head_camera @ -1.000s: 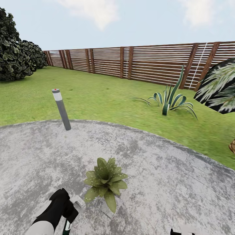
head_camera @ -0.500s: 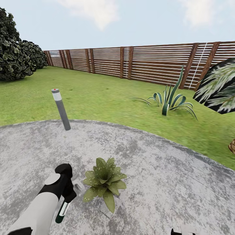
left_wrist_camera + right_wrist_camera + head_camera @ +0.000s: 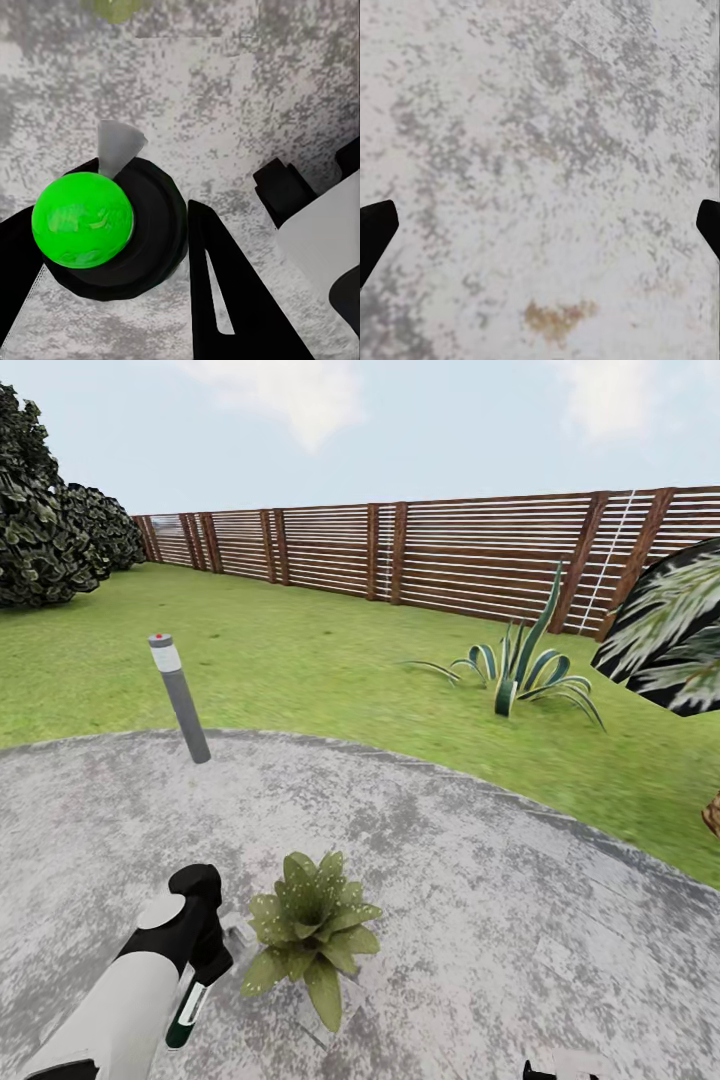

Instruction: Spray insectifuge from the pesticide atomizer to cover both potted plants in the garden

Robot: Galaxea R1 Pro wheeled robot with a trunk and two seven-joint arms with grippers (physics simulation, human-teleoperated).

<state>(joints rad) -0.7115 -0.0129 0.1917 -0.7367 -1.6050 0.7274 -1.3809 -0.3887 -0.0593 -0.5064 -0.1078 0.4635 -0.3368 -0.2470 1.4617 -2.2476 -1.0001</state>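
One potted plant point(image 3: 305, 932), a low rosette of pointed green leaves, stands on the grey mottled patio point(image 3: 480, 880) of the garden. Just to its left my left gripper point(image 3: 205, 950) is shut on the pesticide atomizer point(image 3: 186, 1006). The dark green bottle hangs below the hand and the pale nozzle faces the plant. In the left wrist view the atomizer point(image 3: 84, 220) has a bright green knob on a black cap with a grey nozzle tip, held in the left gripper point(image 3: 120, 217). My right gripper point(image 3: 540, 229) is open over bare patio.
A grey bollard light point(image 3: 179, 698) stands at the patio's far edge. On the lawn point(image 3: 330, 660) grows a spiky striped-leaf plant point(image 3: 520, 665). A brown slatted fence point(image 3: 420, 555) runs across the back. Dark trees point(image 3: 45, 530) stand far left, a palm frond point(image 3: 670, 630) far right.
My left arm with the atomizer has come up and forward beside the plant, then held there. The whole picture has shifted slightly, so the camera moved a little.
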